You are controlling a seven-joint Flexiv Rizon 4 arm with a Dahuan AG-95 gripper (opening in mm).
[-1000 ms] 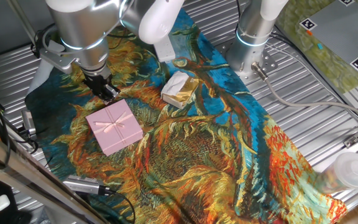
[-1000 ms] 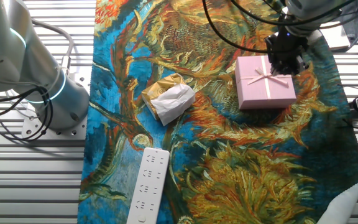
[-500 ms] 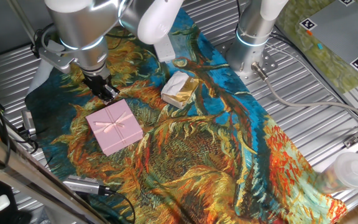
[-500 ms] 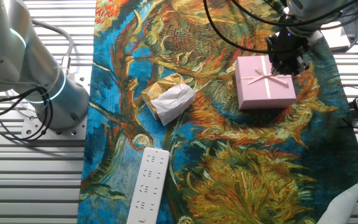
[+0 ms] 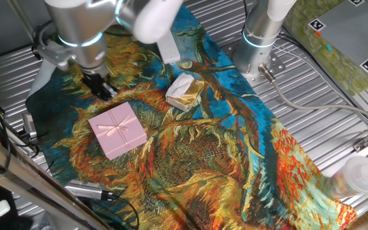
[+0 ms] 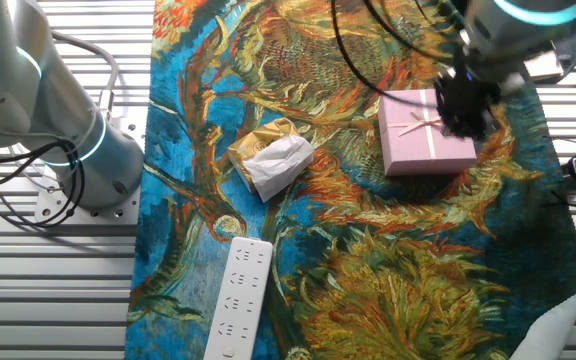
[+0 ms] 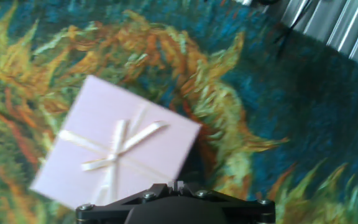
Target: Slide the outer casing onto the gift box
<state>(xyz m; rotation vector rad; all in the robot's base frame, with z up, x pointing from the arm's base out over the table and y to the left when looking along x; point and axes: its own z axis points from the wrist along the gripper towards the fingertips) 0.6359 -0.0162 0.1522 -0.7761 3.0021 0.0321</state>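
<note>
The outer casing (image 5: pixel 117 130) is a flat pale-pink square with a thin ribbon bow on top, lying on the sunflower cloth. It also shows in the other fixed view (image 6: pixel 428 132) and in the hand view (image 7: pixel 117 144). The gift box does not show as a separate thing; only pink side walls show under the bow-topped face. My gripper (image 5: pixel 101 86) hangs just beyond the casing's far corner, above the cloth and apart from it. In the other fixed view the gripper (image 6: pixel 464 110) overlaps the casing's right edge. In the hand view the gripper (image 7: pixel 178 185) has its tips together and holds nothing.
A cream-and-gold wrapped lump (image 5: pixel 184 91) lies mid-cloth, also in the other fixed view (image 6: pixel 271 158). A long white bar (image 6: pixel 236 297) lies near the cloth's edge. A second arm's base (image 5: pixel 260 38) stands at the back. A black-and-silver tool (image 5: pixel 88 190) lies by the front edge.
The arm has moved, blurred now, drawing the gripper a little up and away from the casing's far corner. The casing has not moved.
</note>
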